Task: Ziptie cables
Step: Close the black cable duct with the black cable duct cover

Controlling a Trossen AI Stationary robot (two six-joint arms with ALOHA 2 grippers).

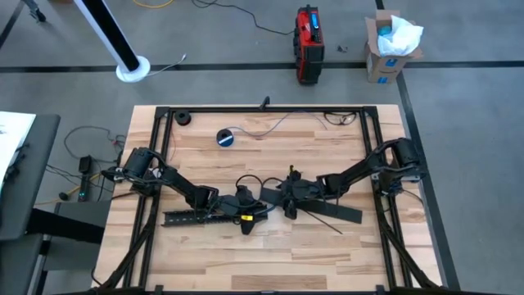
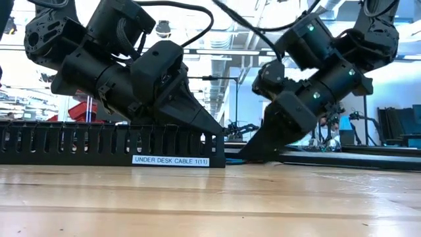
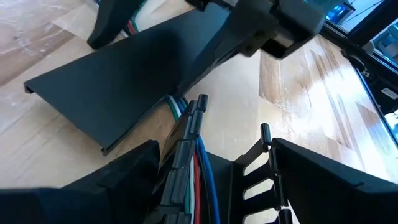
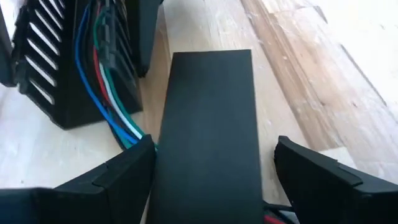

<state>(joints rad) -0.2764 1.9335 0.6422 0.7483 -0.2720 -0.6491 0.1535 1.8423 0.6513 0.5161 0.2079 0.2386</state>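
The right tool [image 4: 214,165], fingers spread, straddles the flat black plastic cover strip [image 4: 208,124] without clamping it. The left tool [image 3: 205,180] has its fingers around the black slotted plastic duct on the wooden worktop, with the thin blue, red, green and white cables [image 3: 198,165] lying loose inside it.

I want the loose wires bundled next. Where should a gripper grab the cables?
Probably the exposed stretch of the cables between the slotted duct and the flat black cover, coming from above: there they run side by side, clear of both.
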